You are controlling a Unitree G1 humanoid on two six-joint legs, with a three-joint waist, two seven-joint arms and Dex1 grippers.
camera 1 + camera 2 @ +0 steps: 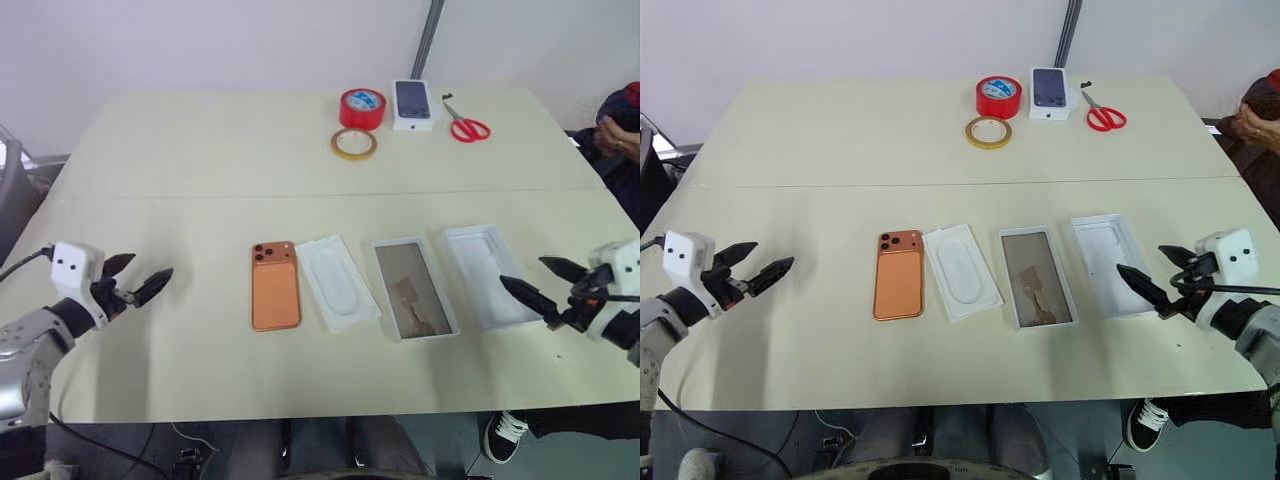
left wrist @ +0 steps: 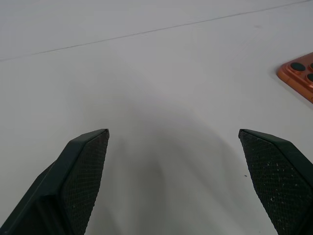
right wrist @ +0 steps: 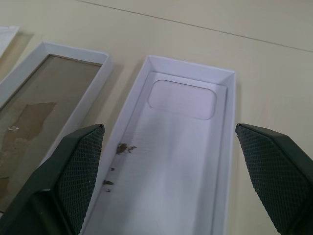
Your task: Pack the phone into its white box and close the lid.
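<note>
The orange phone (image 1: 275, 285) lies face down on the cream table, camera bump toward the far side. Right of it lie a white moulded insert (image 1: 337, 282), then the white box (image 1: 415, 288) with its brownish floor, then the lid (image 1: 489, 274) with its white underside up. My left gripper (image 1: 135, 280) hovers open at the table's left, well left of the phone, whose corner (image 2: 298, 74) shows in the left wrist view. Open as well, my right gripper (image 1: 545, 289) hangs at the lid's right edge, looking onto the lid (image 3: 181, 147) and the box (image 3: 44, 122).
At the table's far side stand a red tape roll (image 1: 362, 108), a yellowish tape ring (image 1: 354, 143), a small white box picturing a dark phone (image 1: 414, 104) and red-handled scissors (image 1: 466, 125). A person's hand (image 1: 612, 135) rests by the far right edge.
</note>
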